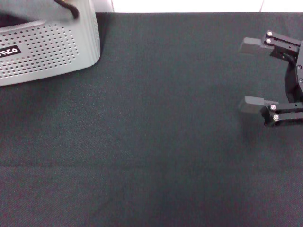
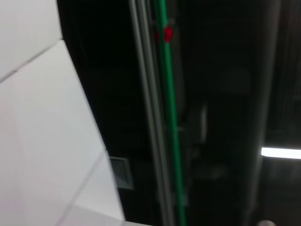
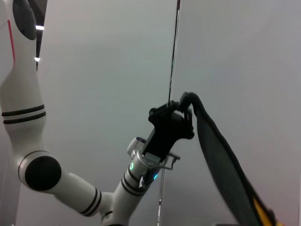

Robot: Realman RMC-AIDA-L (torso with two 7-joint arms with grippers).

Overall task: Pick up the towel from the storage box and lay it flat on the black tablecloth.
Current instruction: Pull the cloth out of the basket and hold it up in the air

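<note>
1. The light grey perforated plastic storage box (image 1: 45,45) with rounded corners is sitting at the far left corner of the head view, cut off by the frame edges; only part of its black label with white letters (image 1: 9,51) is showing.
2. The box interior is lying out of view, so its contents cannot be told.
3. The grey-green terry towel with dark trim (image 3: 221,165) is hanging in the air in the right wrist view, drooping as a long fold below the left gripper (image 3: 184,106); its lower end is running off the frame.
4. That black left gripper is pinching the towel's top edge, jaws pressed onto the cloth; in the head view only a dark sliver above the box is showing, too little to identify.
5. The left wrist view is showing only blurred dark background, a green vertical line and pale panels; nothing of the task is readable there.
6. The large plain black, finely textured tablecloth (image 1: 151,142) is covering the whole work surface, with the box resting on it.
7. A plain pale wall (image 3: 103,70) is standing behind the left arm.
8. The black right gripper (image 1: 250,75) is hovering over the cloth at the right edge, its grey-tipped fingers (image 1: 251,46) spread wide, holding nothing.
</note>
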